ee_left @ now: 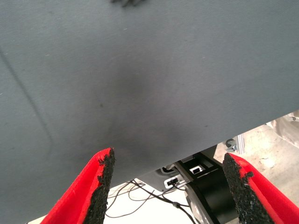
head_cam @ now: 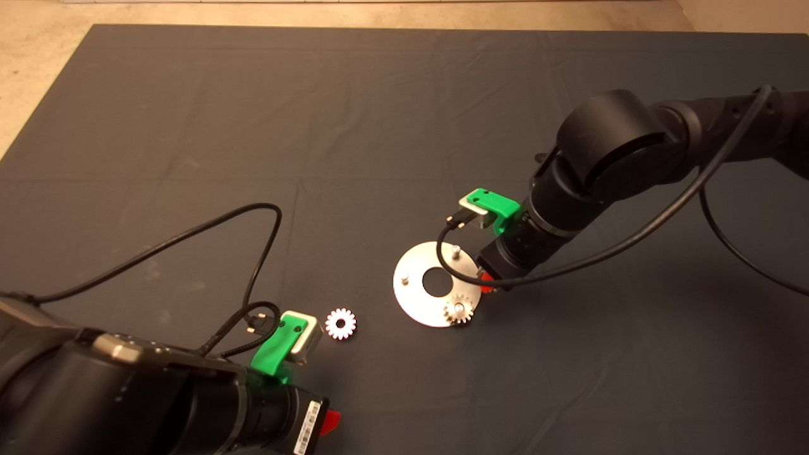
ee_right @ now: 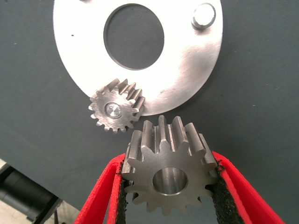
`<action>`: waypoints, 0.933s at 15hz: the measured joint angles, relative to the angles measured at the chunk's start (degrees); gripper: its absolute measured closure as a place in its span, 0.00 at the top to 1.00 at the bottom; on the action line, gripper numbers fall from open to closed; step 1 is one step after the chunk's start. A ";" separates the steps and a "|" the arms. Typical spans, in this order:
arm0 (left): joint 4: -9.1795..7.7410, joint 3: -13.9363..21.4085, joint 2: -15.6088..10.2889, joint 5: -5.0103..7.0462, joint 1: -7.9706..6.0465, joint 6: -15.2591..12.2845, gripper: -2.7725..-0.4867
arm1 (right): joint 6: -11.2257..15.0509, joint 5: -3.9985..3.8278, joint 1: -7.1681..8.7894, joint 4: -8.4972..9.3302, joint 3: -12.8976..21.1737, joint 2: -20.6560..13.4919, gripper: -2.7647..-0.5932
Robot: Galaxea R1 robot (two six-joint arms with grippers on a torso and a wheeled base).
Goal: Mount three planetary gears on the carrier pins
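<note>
Dark mat [head_cam: 354, 126] covers the table, and from above the round metal disc [head_cam: 417, 303] lies near its middle. One gear [head_cam: 458, 311] already sits on the disc's near pin; two pins [head_cam: 454, 250] stand bare. A loose gear [head_cam: 340, 323] lies on the mat well to the left of the disc. My right gripper [head_cam: 485, 281] hangs at the disc's right edge — my left gripper [head_cam: 328, 422] waits on the near side of the loose gear, at the lower left.

From my left wrist, my fingers [ee_left: 100, 186] are spread wide over bare mat, holding nothing.

From my right wrist, my fingers [ee_right: 224, 186] pinch a gear [ee_right: 167, 175] by its teeth, its hole showing clear. It hovers just beside the seated gear [ee_right: 117, 109], off the disc's [ee_right: 187, 60] rim, with a bare pin [ee_right: 203, 16] across the plate.

To do this well, I judge I should carry the gear over a bare pin, keep it level, centre hole on pin, then lower gently — letting go only once it drops flat.
</note>
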 joint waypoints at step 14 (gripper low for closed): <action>0.01 0.00 0.33 -0.04 -0.49 -0.02 0.50 | 0.57 -0.99 0.57 -5.93 -6.10 7.36 0.20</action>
